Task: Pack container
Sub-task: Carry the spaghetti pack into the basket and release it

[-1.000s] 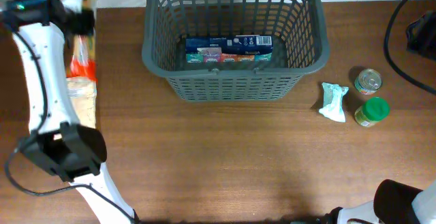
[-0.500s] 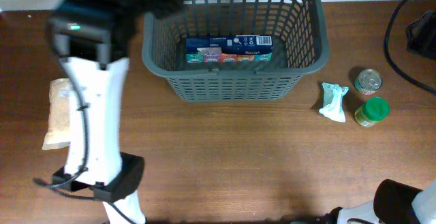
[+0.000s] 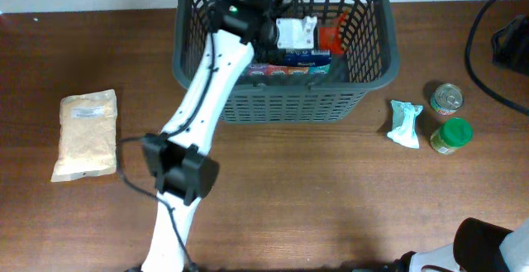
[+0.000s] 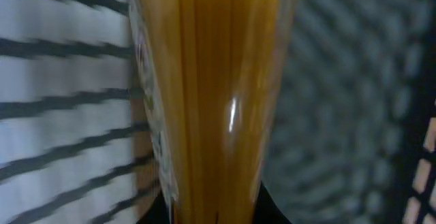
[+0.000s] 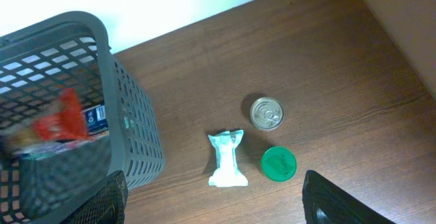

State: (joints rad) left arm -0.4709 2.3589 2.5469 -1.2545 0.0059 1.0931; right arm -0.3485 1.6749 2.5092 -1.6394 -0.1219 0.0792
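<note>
The container, a dark grey lattice basket (image 3: 285, 98), stands at the back middle of the table; its wall also shows in the right wrist view (image 5: 129, 135). My left gripper (image 3: 314, 34) reaches over the basket's inside, shut on a long clear packet of spaghetti (image 4: 218, 81) with a red end (image 3: 332, 35). In the left wrist view the packet fills the middle of the frame, and the dark fingers (image 4: 214, 210) clamp its lower end. A blue box (image 3: 297, 57) lies on the basket floor beneath. My right gripper (image 5: 218, 210) hovers open above the table, right of the basket, holding nothing.
A beige bag (image 3: 85, 134) lies at the left of the table. Right of the basket sit a pale green packet (image 3: 405, 123), a tin can (image 3: 446, 98) and a green-lidded jar (image 3: 451, 135). A black cable and device (image 3: 511, 40) are at the far right edge.
My left arm has swung from the far left edge across to above the basket, carrying the spaghetti packet with it. The right gripper has not moved.
</note>
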